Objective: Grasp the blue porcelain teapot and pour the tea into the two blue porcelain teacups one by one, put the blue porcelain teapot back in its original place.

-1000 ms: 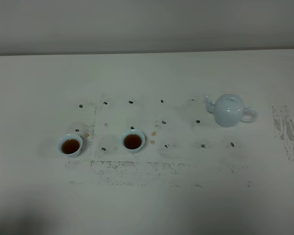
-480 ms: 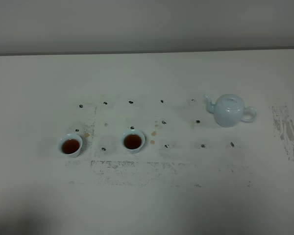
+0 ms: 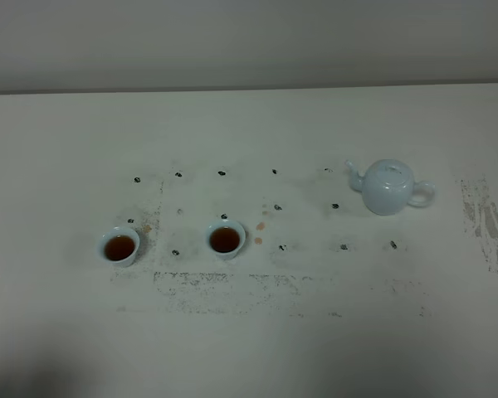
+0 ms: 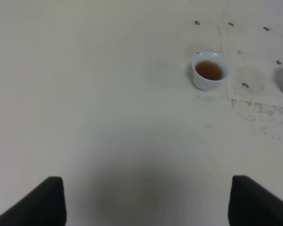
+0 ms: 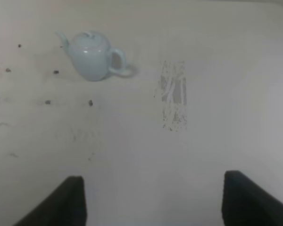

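Overhead and wrist views of the tea set on the white table (image 3: 249, 348). The blue porcelain teapot (image 3: 388, 186) stands upright with its lid on, well apart from both cups, on the side of the table served by the right arm. Its long axis, spout to handle, runs roughly crosswise in the overhead view, with the spout (image 3: 352, 171) turned toward the cups and the loop handle (image 3: 424, 194) turned away from them. The two blue porcelain teacups lie beyond the spout: the nearer cup (image 3: 226, 240) about midway across, the farther cup (image 3: 119, 246) beyond it again; both hold dark brown tea, so pouring appears complete and the teapot appears to be set down. A few small brownish drops (image 3: 260, 225) mark the table between the nearer cup and the teapot. The right gripper (image 5: 153, 200) shows two dark fingertips set wide apart with nothing between them, and the teapot (image 5: 92, 56) lies ahead of it, well clear, handle toward the scuffed patch (image 5: 173, 94). The left gripper (image 4: 146, 200) is likewise spread and empty, with the farther cup (image 4: 209, 70) ahead of it and well apart from the teapot, which that view does not show. The right arm is judged the nearer to the teapot. No brand, label or legible writing appears; the dark spots on the table are unlettered marks.
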